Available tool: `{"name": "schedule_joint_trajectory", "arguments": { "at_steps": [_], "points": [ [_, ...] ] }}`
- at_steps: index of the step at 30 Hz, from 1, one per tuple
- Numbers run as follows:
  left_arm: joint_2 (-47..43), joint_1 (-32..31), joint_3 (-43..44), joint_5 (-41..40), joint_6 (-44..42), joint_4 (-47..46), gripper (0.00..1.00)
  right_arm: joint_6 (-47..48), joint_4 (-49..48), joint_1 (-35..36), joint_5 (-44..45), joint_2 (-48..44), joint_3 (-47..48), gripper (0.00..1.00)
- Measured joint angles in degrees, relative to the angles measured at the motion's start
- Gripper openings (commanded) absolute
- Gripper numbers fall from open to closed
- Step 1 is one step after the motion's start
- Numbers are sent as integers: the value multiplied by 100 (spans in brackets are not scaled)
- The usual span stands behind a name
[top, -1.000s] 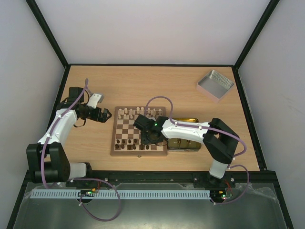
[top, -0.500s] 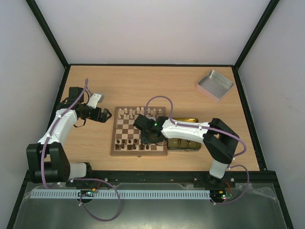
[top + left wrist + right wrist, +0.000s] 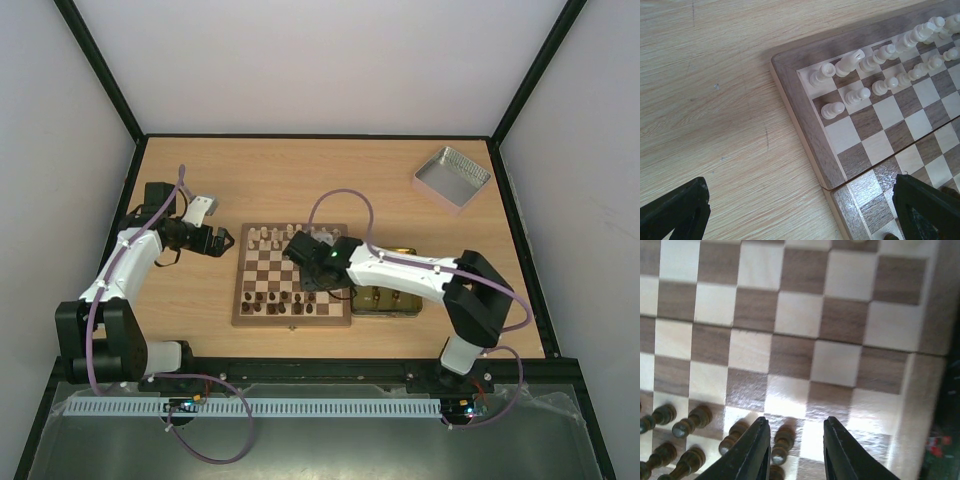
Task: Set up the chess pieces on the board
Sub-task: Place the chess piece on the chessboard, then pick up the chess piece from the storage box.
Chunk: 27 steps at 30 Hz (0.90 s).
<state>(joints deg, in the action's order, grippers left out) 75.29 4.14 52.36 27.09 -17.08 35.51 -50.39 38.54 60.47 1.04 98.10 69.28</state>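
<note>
The board (image 3: pixel 265 272) lies between the arms. Cream chess pieces (image 3: pixel 275 236) stand in its far rows and dark ones (image 3: pixel 270 300) in its near rows. My right gripper (image 3: pixel 312 280) hovers over the board's near right part. In the right wrist view its jaws (image 3: pixel 795 442) are open and apart from a dark piece (image 3: pixel 782 440), which stands on its square close to the left finger (image 3: pixel 752 450). More dark pieces (image 3: pixel 690 422) stand to the left. My left gripper (image 3: pixel 222 242) hangs wide open and empty beside the board's left edge (image 3: pixel 800 110), with cream pieces (image 3: pixel 880 65) in its view.
A yellow tin (image 3: pixel 392 298) lies right of the board, partly under the right arm. A silver lid (image 3: pixel 452 178) sits at the table's far right. Black frame posts border the table.
The right gripper has opened wider and drawn up and away from the near rows, leaving a dark piece standing. The left arm has not moved.
</note>
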Motion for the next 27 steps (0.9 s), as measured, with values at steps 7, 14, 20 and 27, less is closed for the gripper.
{"name": "schedule_joint_trajectory", "arguments": {
  "at_steps": [7, 14, 20, 27],
  "points": [
    [0, 0, 0, 9, 0, 0, 99, 48, 68, -957, 170, -994, -603, 29],
    [2, 0, 0, 17, 0, 0, 99, 367, 269, -1768, 304, -1443, -1161, 31],
    [2, 0, 0, 17, 0, 0, 99, 599, 295, -2020, 284, -1443, -1373, 31],
    [2, -11, 0, 20, 0, 0, 99, 702, 205, -2245, 13, -1445, -1810, 30]
  ]
}}
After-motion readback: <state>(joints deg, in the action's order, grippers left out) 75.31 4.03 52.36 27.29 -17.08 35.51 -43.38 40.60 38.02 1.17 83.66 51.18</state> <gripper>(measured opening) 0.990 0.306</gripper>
